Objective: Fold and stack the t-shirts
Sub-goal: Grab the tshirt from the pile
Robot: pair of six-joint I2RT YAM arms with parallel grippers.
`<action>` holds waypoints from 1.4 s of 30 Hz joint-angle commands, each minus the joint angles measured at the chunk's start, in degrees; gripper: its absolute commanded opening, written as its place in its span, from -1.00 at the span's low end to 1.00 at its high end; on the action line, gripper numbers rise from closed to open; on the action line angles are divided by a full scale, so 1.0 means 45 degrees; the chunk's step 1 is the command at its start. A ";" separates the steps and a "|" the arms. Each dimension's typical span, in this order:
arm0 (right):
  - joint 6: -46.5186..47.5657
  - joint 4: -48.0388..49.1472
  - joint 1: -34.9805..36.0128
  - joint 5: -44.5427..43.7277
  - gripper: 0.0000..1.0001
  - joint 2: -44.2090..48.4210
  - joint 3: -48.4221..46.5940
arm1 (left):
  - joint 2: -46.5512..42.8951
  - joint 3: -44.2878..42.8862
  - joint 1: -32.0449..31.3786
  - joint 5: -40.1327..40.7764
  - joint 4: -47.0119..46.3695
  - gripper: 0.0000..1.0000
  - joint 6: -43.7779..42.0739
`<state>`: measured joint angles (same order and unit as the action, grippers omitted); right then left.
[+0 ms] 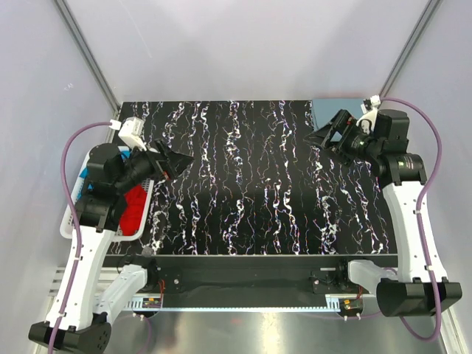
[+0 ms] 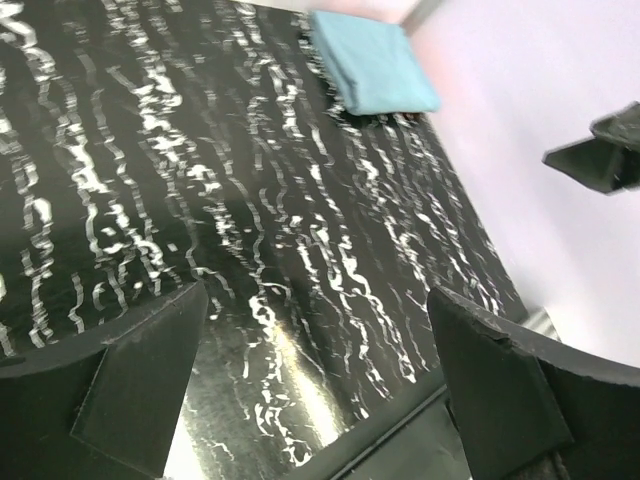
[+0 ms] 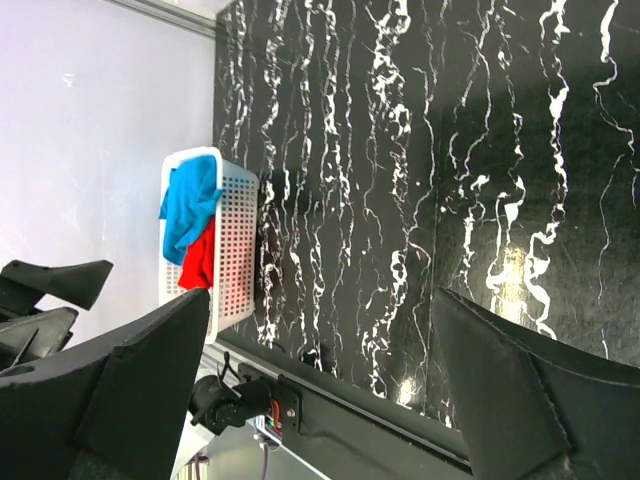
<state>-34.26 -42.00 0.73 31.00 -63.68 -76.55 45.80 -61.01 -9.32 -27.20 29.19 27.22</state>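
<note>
Two crumpled cloth shirts, bright blue t-shirt [image 3: 190, 205] and red t-shirt [image 3: 200, 260], in white plastic lattice basket [image 3: 238, 240], we see left gripper [image 1: 181, 164], right gripper [image 1: 324, 133] raised, fingers spread, empty.

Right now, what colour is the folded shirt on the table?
The shirt is pale grey-blue; left wrist view.

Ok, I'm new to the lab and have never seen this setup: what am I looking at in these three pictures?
Two robot arms stand at the near edge of a black marbled table. One picture looks down from above; the other two come from wrist cameras, so the dark wedges are each arm's own fingers. The left pincer and right pincer are open, holding nothing. A folded grey-blue shirt lies at the far right corner. A white basket beside the left edge holds a blue shirt and a red shirt.
</note>
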 commanded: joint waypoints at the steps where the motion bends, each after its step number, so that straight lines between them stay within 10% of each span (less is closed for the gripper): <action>1: 0.0075 0.0387 0.0130 -0.0092 1.00 -0.0009 -0.0332 | -0.0216 -0.0192 0.0040 0.0966 -0.0216 0.97 -0.0054; 25: -0.0920 0.1751 0.0111 -0.0428 1.00 0.0049 0.1580 | 0.4350 -0.1674 0.1503 0.9403 0.1385 0.84 0.6313; 32: -0.0980 0.2534 0.0130 0.0297 0.99 -0.0224 0.1914 | 0.7843 -0.3706 0.3220 1.3090 0.4915 0.78 0.9159; 42: -0.1742 0.4157 0.0111 0.0493 0.99 -0.0087 0.2676 | 0.9605 -0.2028 0.4708 1.3056 0.2967 0.62 0.9985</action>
<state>-40.88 -27.90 0.86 31.22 -64.69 -64.27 87.35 -70.43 11.42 28.10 46.17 69.49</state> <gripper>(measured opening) 0.994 0.830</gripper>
